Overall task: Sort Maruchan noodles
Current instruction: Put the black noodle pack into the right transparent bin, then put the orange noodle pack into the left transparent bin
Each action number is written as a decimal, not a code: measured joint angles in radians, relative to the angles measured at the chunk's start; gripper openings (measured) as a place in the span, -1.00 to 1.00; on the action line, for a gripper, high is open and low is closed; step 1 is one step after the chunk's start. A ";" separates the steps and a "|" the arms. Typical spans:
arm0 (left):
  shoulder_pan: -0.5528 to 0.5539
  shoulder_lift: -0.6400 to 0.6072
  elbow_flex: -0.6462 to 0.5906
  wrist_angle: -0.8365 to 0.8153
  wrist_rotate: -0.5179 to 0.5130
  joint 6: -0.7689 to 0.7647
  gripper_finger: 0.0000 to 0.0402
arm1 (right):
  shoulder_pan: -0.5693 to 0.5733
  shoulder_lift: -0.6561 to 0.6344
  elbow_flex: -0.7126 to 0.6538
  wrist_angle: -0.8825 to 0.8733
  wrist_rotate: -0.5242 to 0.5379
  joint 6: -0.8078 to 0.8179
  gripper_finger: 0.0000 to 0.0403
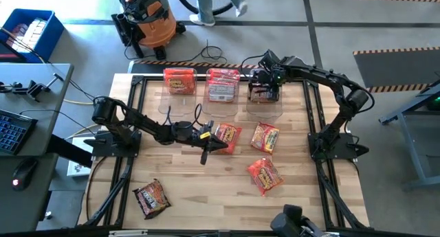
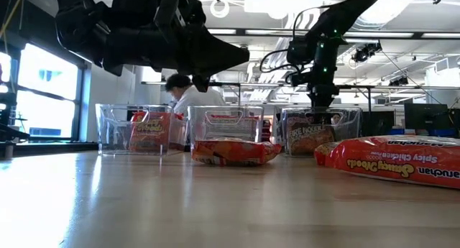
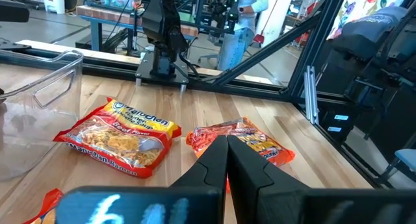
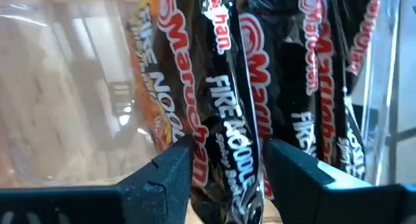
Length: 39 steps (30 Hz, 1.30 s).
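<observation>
Three clear bins stand along the table's far edge: the left bin [image 1: 167, 94] holds orange noodle packets [image 1: 179, 80], the middle bin [image 1: 221, 104] red-and-white ones [image 1: 222, 84], the right bin [image 1: 279, 110] dark ones [image 2: 307, 139]. My right gripper [image 4: 231, 169] points down into the right bin, open, with an upright dark packet [image 4: 229, 139] between its fingers. My left gripper [image 1: 217, 145] hovers level and shut at mid-table, above an orange packet [image 1: 228, 136]. More packets lie flat on the table: two orange [image 1: 266, 137] [image 1: 265, 175] and one dark [image 1: 151, 198]. My right gripper's fingers [image 4: 174, 169] come from above and stand on either side of the upright dark packet's upper edge [image 4: 227, 178] inside the right bin. Whether they touch it, I cannot tell. My left gripper touches nothing.
The table's black frame rails [image 1: 130, 106] run along its left and right edges. Bare wood [image 1: 206, 196] lies toward the near edge. An orange shop vacuum [image 1: 148, 20] and a person's legs [image 1: 206, 7] are on the floor beyond the far edge.
</observation>
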 joint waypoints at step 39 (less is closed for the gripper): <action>-0.183 0.001 0.177 -0.542 -0.427 0.248 -0.79 | 0.359 -0.753 -0.261 0.168 0.147 0.360 -0.97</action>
